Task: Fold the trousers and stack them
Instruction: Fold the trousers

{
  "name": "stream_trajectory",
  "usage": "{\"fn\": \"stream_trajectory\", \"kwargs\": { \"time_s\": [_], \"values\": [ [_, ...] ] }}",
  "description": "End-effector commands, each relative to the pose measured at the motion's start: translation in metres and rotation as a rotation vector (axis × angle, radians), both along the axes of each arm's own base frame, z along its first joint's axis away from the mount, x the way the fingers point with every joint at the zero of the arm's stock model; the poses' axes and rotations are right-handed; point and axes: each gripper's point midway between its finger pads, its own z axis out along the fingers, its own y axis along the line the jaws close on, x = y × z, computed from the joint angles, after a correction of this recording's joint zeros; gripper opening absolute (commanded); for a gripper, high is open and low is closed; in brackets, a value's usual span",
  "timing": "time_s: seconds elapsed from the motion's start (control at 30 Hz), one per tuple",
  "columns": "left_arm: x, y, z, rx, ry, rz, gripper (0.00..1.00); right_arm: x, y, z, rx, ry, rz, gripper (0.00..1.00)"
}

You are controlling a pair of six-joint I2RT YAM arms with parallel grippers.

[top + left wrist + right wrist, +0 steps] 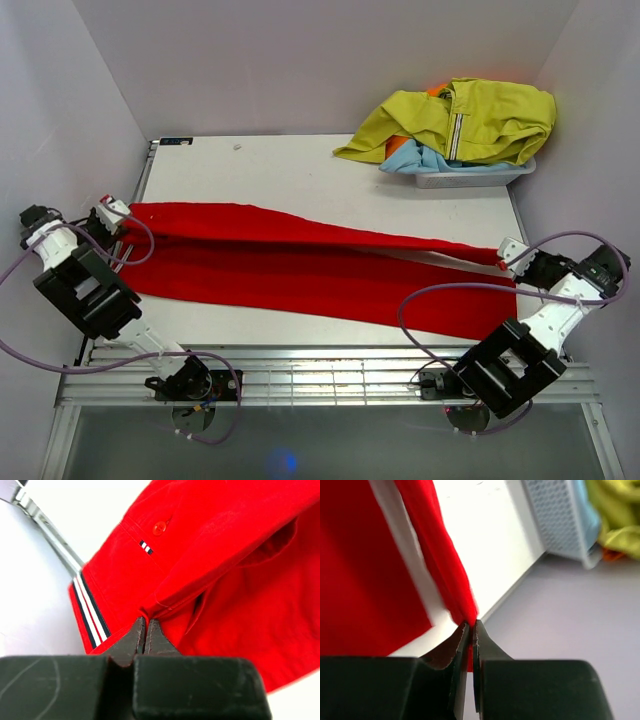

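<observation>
The bright red trousers [300, 265] lie stretched across the table from left to right, one leg lifted over the other. My left gripper [118, 222] is shut on the waist end at the table's left edge; the left wrist view shows the trousers [225, 555], with a red button and a striped waistband, pinched in the left gripper [145, 625]. My right gripper [507, 258] is shut on the hem of the upper leg at the right edge and holds it raised; the right wrist view shows the trousers' leg [442, 565] running into the right gripper [471, 626].
A white plastic basket [470, 176] stands at the back right corner. A yellow-green garment and a light blue garment [410, 156] are heaped in it. Pale walls close in the left, right and back. A metal rail [320, 375] runs along the near edge.
</observation>
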Motion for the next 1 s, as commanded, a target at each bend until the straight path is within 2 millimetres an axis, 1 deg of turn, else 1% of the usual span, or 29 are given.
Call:
{"fn": "stream_trajectory", "kwargs": {
  "time_s": [0.0,0.03,0.07,0.1,0.13,0.17,0.2,0.23,0.27,0.3,0.33,0.37,0.4,0.43,0.47,0.5,0.6,0.63,0.67,0.73,0.77,0.8,0.83,0.87,0.9,0.93,0.97],
  "values": [
    [-0.030,0.018,0.008,0.107,-0.028,-0.001,0.00,-0.018,-0.014,0.009,-0.378,-0.088,0.222,0.08],
    [-0.038,0.016,0.000,0.103,-0.022,-0.003,0.00,-0.023,-0.013,0.002,-0.383,-0.067,0.232,0.08],
    [-0.048,0.017,-0.008,0.095,-0.001,0.001,0.00,-0.033,-0.009,-0.015,-0.375,-0.028,0.250,0.08],
    [-0.054,0.015,-0.018,0.104,0.022,-0.011,0.00,-0.039,-0.009,-0.024,-0.382,-0.023,0.253,0.08],
    [-0.060,0.013,-0.028,0.124,0.040,-0.032,0.00,-0.041,-0.007,-0.031,-0.401,-0.019,0.260,0.08],
    [-0.067,0.008,-0.046,0.126,0.066,-0.027,0.00,-0.043,-0.004,-0.039,-0.406,-0.017,0.262,0.08],
    [-0.069,0.007,-0.054,0.130,0.072,-0.019,0.00,-0.051,0.009,-0.066,-0.366,-0.005,0.266,0.08],
    [-0.072,0.005,-0.063,0.131,0.083,-0.013,0.00,-0.048,0.005,-0.071,-0.440,-0.032,0.265,0.08],
    [-0.077,0.000,-0.080,0.137,0.092,-0.014,0.00,-0.052,0.009,-0.082,-0.444,-0.022,0.267,0.08],
    [-0.082,0.000,-0.090,0.155,0.118,-0.014,0.00,-0.061,0.021,-0.103,-0.411,0.010,0.275,0.08],
    [-0.088,-0.003,-0.100,0.164,0.141,-0.022,0.00,-0.066,0.023,-0.113,-0.414,0.046,0.282,0.08],
    [-0.090,-0.001,-0.111,0.188,0.154,-0.028,0.00,-0.069,0.025,-0.119,-0.411,0.062,0.284,0.08],
    [-0.098,-0.003,-0.124,0.184,0.194,-0.015,0.00,-0.072,0.027,-0.125,-0.406,0.074,0.284,0.08],
    [-0.100,-0.002,-0.131,0.180,0.208,-0.002,0.00,-0.075,0.030,-0.132,-0.404,0.085,0.286,0.08],
    [-0.101,0.001,-0.135,0.183,0.222,0.008,0.00,-0.076,0.030,-0.133,-0.407,0.090,0.283,0.08],
    [-0.102,0.004,-0.142,0.172,0.246,0.021,0.00,-0.076,0.030,-0.134,-0.405,0.093,0.284,0.08],
    [-0.099,0.011,-0.143,0.155,0.259,0.057,0.00,-0.073,0.026,-0.127,-0.413,0.083,0.280,0.08],
    [-0.096,0.014,-0.141,0.143,0.259,0.077,0.00,-0.071,0.025,-0.124,-0.405,0.073,0.279,0.08],
    [-0.093,0.017,-0.138,0.135,0.256,0.090,0.00,-0.066,0.018,-0.114,-0.420,0.064,0.277,0.08],
    [-0.087,0.022,-0.132,0.115,0.247,0.119,0.00,-0.059,0.013,-0.105,-0.402,0.052,0.279,0.08],
    [-0.085,0.023,-0.128,0.105,0.242,0.129,0.00,-0.050,0.001,-0.088,-0.435,0.022,0.274,0.08],
    [-0.084,0.023,-0.126,0.095,0.240,0.133,0.00,-0.044,-0.005,-0.077,-0.449,-0.003,0.271,0.08],
    [-0.081,0.024,-0.122,0.085,0.230,0.140,0.00,-0.038,-0.007,-0.071,-0.412,-0.018,0.269,0.08],
    [-0.081,0.023,-0.119,0.081,0.231,0.139,0.00,-0.028,-0.022,-0.045,-0.449,-0.037,0.265,0.08],
    [-0.081,0.022,-0.119,0.079,0.231,0.138,0.00,-0.026,-0.026,-0.036,-0.441,-0.034,0.266,0.08],
    [-0.081,0.023,-0.118,0.082,0.230,0.139,0.00,-0.029,-0.024,-0.034,-0.385,0.000,0.269,0.08],
    [-0.081,0.024,-0.118,0.083,0.235,0.144,0.00,-0.028,-0.027,-0.025,-0.390,0.008,0.267,0.08]
  ]
}}
